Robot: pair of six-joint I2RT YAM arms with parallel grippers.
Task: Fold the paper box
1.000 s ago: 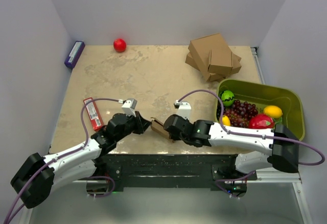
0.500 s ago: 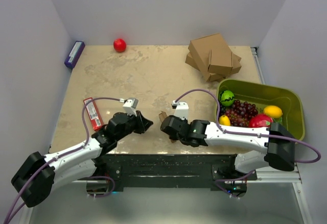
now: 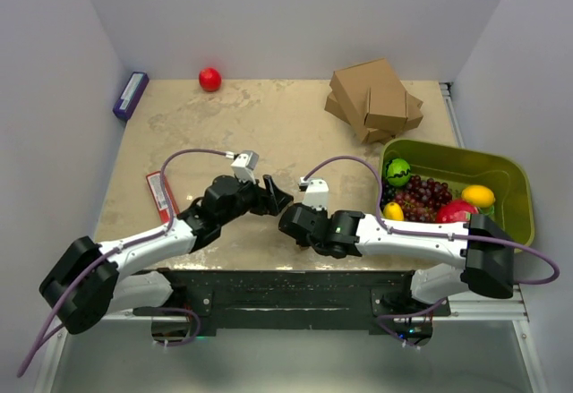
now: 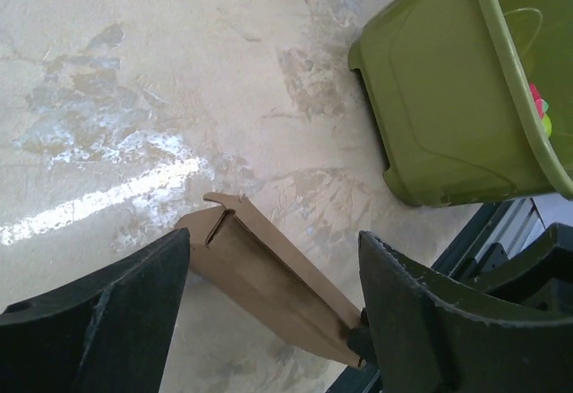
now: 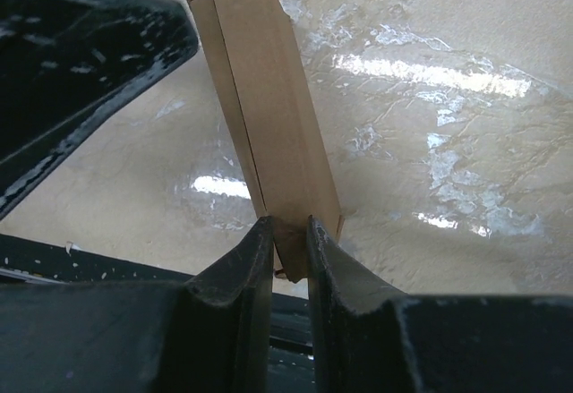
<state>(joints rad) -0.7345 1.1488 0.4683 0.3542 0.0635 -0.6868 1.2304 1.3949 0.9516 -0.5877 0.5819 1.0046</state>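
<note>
The paper box is a narrow, flattened brown cardboard sleeve, held off the table and slanting across the left wrist view. My right gripper is shut on its near end, and the box stretches away from the fingers. My left gripper is open, its two fingers standing either side of the box without touching it. From above, the left gripper meets the right gripper near the table's front middle, and the box is hidden under them.
A green bin of fruit stands at the right, close to the right arm, also seen as the green bin. A stack of cardboard boxes is at the back right, a red ball and a purple box at the back left, a red packet at the left.
My left gripper has let go, opened wide and swung right and toward the back, rising a little. The right gripper has shifted slightly left, still holding the box.
</note>
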